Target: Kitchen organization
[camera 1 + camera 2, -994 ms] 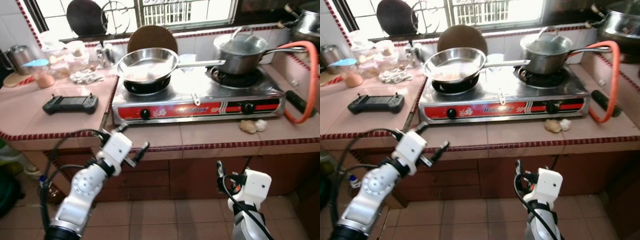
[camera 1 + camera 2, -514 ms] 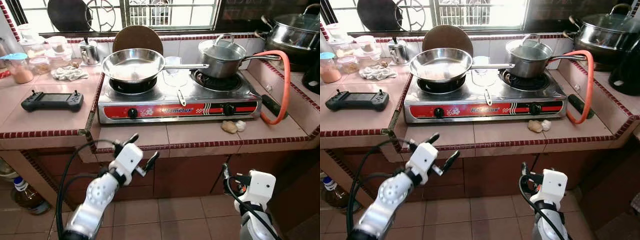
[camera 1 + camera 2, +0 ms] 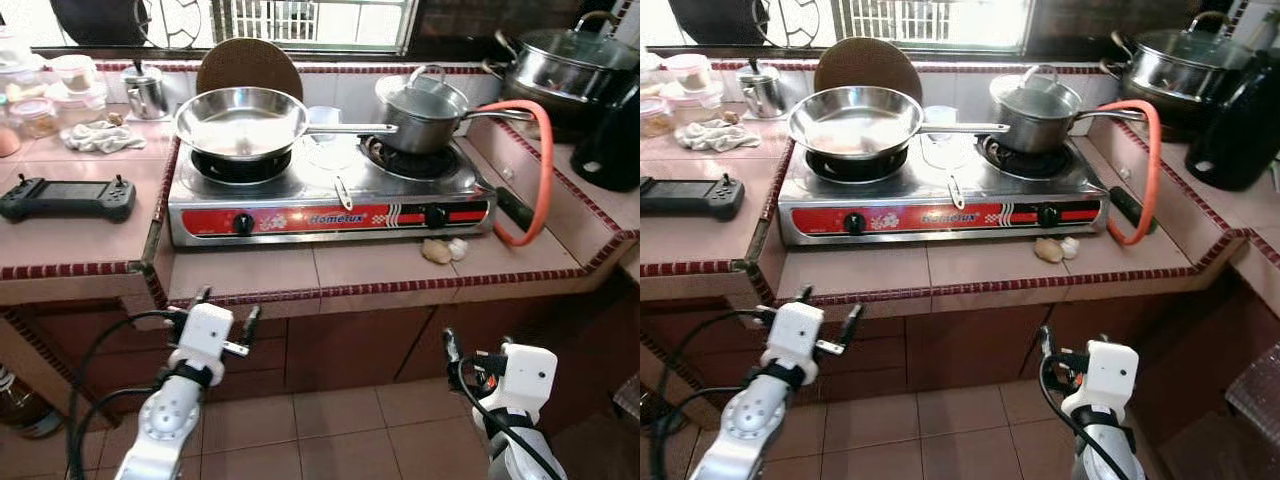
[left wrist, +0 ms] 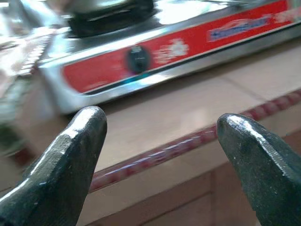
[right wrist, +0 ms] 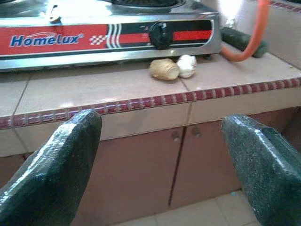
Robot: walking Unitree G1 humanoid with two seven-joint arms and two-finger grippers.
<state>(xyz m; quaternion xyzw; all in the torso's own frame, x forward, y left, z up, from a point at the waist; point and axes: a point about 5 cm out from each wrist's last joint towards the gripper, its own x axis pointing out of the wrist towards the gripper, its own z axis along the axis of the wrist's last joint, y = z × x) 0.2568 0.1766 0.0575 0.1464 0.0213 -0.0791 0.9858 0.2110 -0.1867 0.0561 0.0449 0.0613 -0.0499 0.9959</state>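
Note:
A steel two-burner stove (image 3: 330,215) with a red front stands on the tiled counter (image 3: 250,270). An empty frying pan (image 3: 240,120) sits on its left burner and a lidded pot (image 3: 425,105) on its right. A piece of ginger with a garlic bulb (image 3: 437,250) lies in front of the stove, also in the right wrist view (image 5: 164,69). My left gripper (image 3: 228,306) is open and empty below the counter's front edge, facing the stove's left knob (image 4: 138,59). My right gripper (image 3: 478,348) is open and empty, low before the cabinet doors (image 5: 141,169).
A black handheld controller (image 3: 65,198) lies on the counter's left part, with a cloth (image 3: 100,137), a small kettle and jars behind it. An orange hose (image 3: 545,170) loops right of the stove. A big lidded pot (image 3: 565,60) and a black jug (image 3: 615,140) stand far right.
The whole view has swung to the right, bringing the right end of the counter into sight. My left gripper has dropped lower, under the counter edge. The right gripper hangs much as before.

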